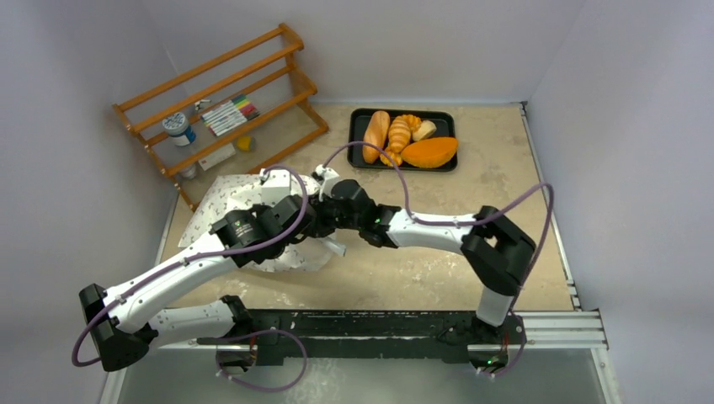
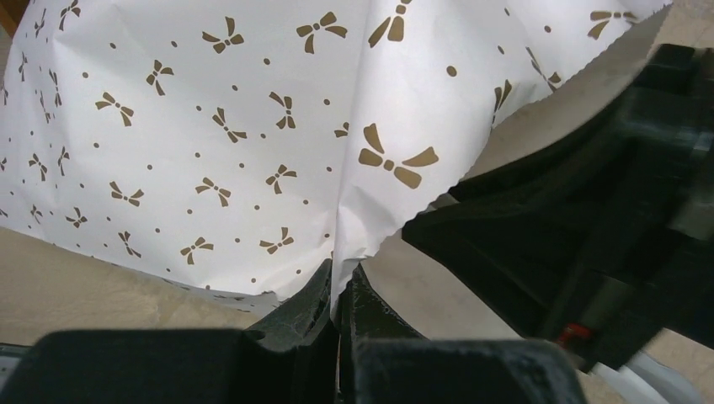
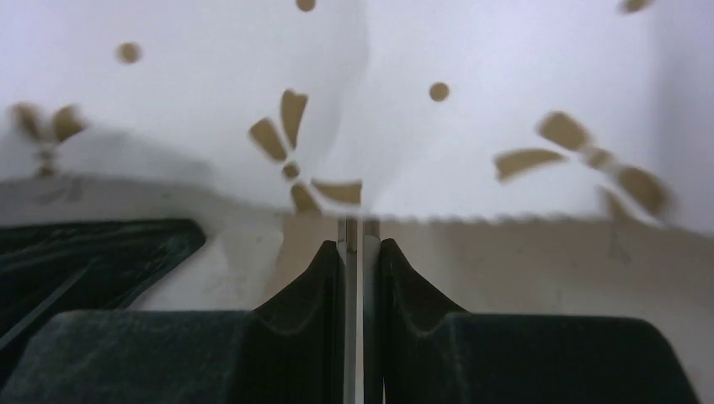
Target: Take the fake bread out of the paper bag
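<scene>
The paper bag (image 1: pixel 221 200), off-white with small tan bow marks, is held up over the table at left centre. Both arms meet at its right end. My left gripper (image 2: pixel 341 290) is shut on a fold of the bag's serrated edge; it shows in the top view (image 1: pixel 305 220) too. My right gripper (image 3: pixel 360 252) is shut on metal tongs, and sits in the top view (image 1: pixel 327 204) against the left one. No bread shows inside the bag. Several fake bread pieces (image 1: pixel 396 135) lie on the black tray (image 1: pixel 446 118).
A wooden rack (image 1: pixel 223 101) with a jar, markers and small items stands at the back left. The black tray is at the back centre. The right arm's dark body (image 2: pixel 589 210) fills the right of the left wrist view. Walls close in on the left, back and right.
</scene>
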